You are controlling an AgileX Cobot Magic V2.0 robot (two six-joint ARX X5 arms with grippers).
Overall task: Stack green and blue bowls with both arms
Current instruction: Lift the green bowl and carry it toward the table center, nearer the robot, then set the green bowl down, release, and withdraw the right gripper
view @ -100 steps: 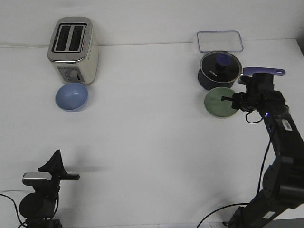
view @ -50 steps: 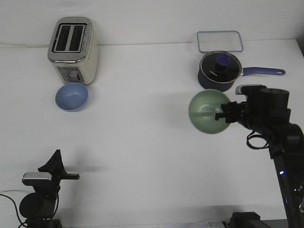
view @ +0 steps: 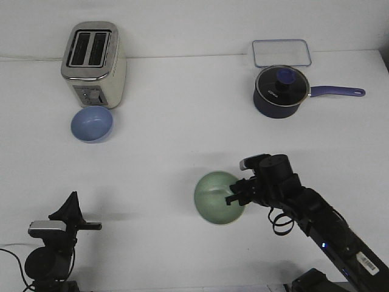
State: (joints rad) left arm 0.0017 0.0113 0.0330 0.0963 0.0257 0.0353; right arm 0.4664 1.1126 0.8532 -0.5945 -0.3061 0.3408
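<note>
I am carrying the green bowl (view: 219,197), clamped in my right pincer (view: 234,196), away from the saucepan (view: 281,91) to mid-table.

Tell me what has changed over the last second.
The right gripper, shut on the green bowl, lifted it from beside the saucepan and carried it left and toward the robot, to mid-table. The blue bowl, toaster, lid tray and left gripper stayed put.
</note>
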